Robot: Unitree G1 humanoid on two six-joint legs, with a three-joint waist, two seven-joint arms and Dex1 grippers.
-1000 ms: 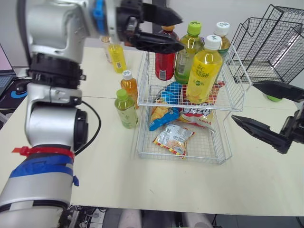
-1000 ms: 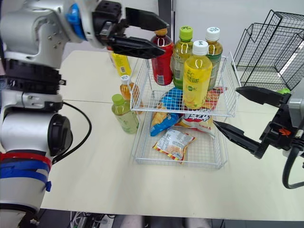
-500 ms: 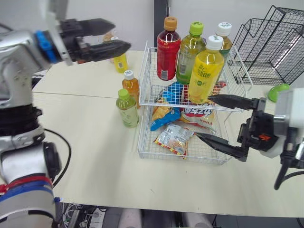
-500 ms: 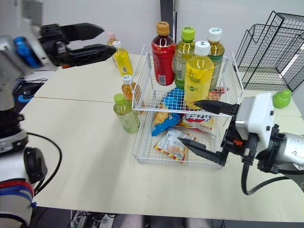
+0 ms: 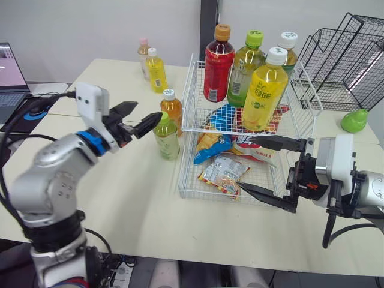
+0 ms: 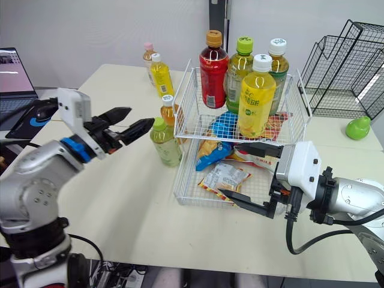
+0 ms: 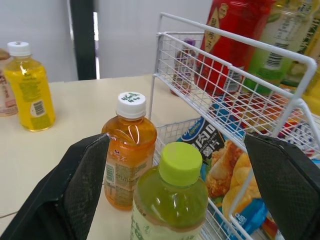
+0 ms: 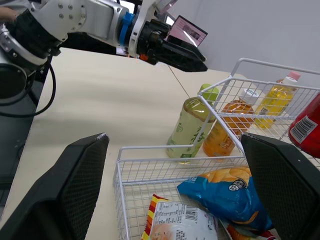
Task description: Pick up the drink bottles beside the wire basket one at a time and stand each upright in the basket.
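A two-tier white wire basket (image 5: 191, 90) holds several upright bottles on its upper tier, among them a red one (image 5: 217, 66) and a yellow one (image 5: 263, 93). Left of it stand a green-tea bottle with a lime cap (image 5: 166, 137), an orange bottle (image 5: 173, 111), a yellow bottle (image 5: 156, 71) and a pink-capped bottle (image 5: 143, 55). My left gripper (image 5: 145, 116) is open just left of the green-tea bottle (image 7: 172, 200), whose cap lies just beyond the fingertips without touching them. The right gripper (image 5: 247, 164) is open and empty at the basket's front right.
Snack packets (image 5: 221, 173) lie in the basket's lower tier. Black wire racks (image 5: 351, 54) stand at the back right, with a green pear-shaped object (image 5: 354, 120) beside them. A laptop (image 5: 11, 66) and cables sit at the far left.
My left arm has swung down from high at the back to beside the green-tea bottle. The right gripper came in from the right to the basket's front and holds there.
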